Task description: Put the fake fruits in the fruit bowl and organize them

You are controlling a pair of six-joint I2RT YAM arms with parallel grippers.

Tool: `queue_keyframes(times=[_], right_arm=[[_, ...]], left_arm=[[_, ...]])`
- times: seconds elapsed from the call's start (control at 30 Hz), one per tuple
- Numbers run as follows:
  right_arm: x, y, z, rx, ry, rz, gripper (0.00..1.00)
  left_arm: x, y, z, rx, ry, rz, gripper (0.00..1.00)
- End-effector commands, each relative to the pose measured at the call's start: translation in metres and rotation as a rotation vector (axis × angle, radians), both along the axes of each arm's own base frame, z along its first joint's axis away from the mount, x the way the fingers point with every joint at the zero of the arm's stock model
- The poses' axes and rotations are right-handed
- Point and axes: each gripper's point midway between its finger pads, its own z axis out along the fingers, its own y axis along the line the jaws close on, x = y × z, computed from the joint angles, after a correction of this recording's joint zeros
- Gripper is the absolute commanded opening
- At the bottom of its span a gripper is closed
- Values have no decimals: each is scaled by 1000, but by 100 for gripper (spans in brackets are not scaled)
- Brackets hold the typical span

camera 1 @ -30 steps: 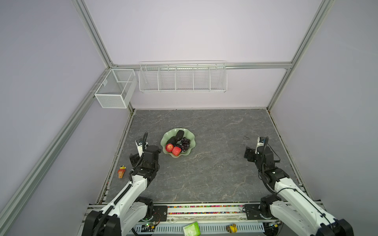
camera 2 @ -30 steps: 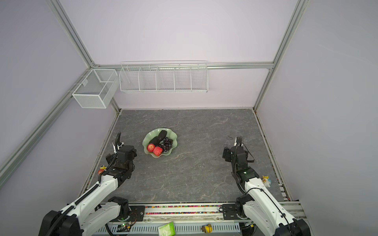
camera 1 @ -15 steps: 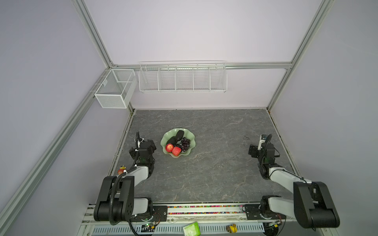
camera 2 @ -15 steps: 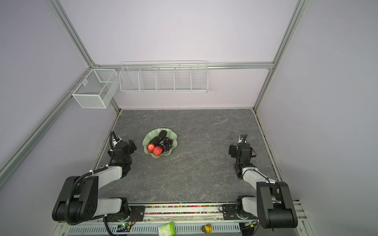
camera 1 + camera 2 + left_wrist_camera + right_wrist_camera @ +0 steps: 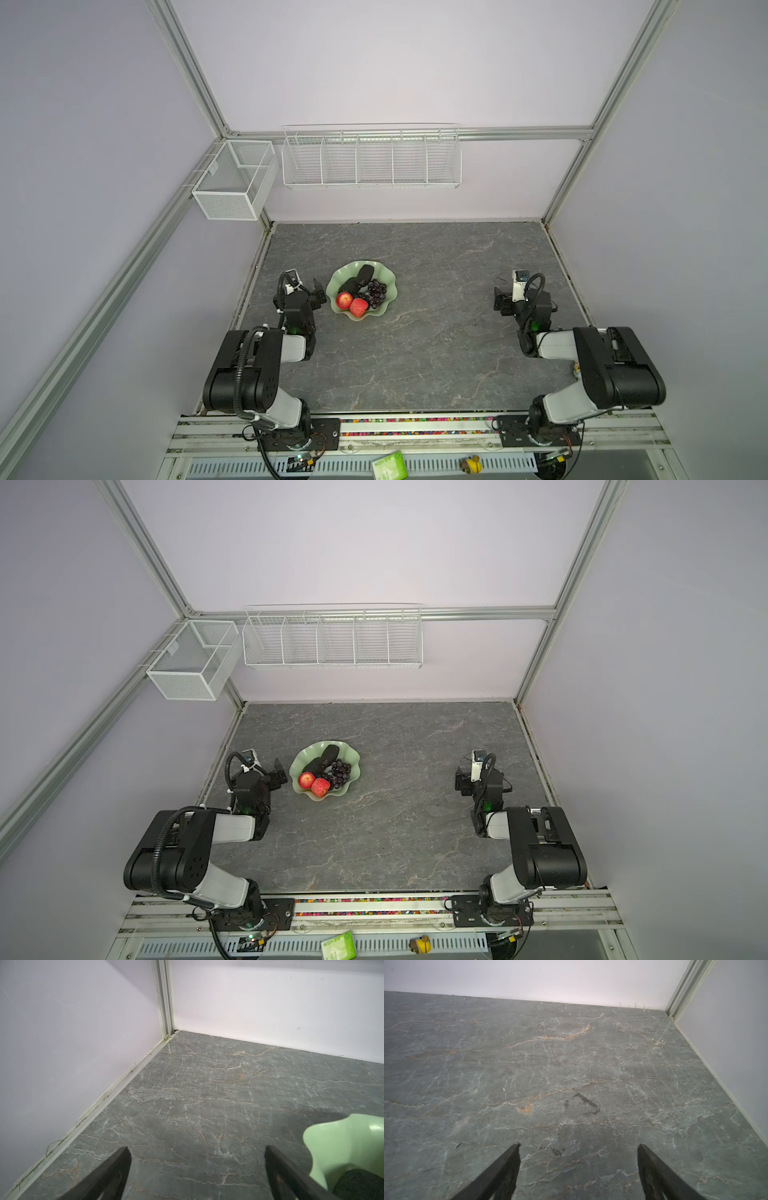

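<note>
The grey, veined, stone-look tabletop (image 5: 436, 357) fills the lower middle of both top views. Left of its centre sits the wide, pale green, glossy bowl with a wavy rim (image 5: 347, 271). The left gripper (image 5: 196, 1148), jaws spread apart and empty, is just beside the bowl's left rim. The right gripper (image 5: 579, 1144), jaws also apart over bare stone, is at the right, well apart from the bowl. Inside the bowl lie 2 blackish-green oval fruits (image 5: 365, 274), 1 dark purple grape bunch (image 5: 376, 291) and 2 small red apples (image 5: 344, 300).

A: Both top views are bright and evenly lit, with only soft shadows?
B: Yes. Straight frame posts (image 5: 190, 70) lean at the edges; the wrist views look hazy, the wall (image 5: 270, 1001) washed out
</note>
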Motion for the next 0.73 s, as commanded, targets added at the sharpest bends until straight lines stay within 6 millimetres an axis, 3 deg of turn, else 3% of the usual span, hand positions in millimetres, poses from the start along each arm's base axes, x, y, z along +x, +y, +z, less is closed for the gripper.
queue_keyframes(times=[0.0,0.7], right_arm=[[9,2,16,-4,-60,40,89],[8,2,16,-5,-55,43,89]], left_arm=[[9,0,5,14,3,-5,99],[9,0,7,18,-10,-5,99]])
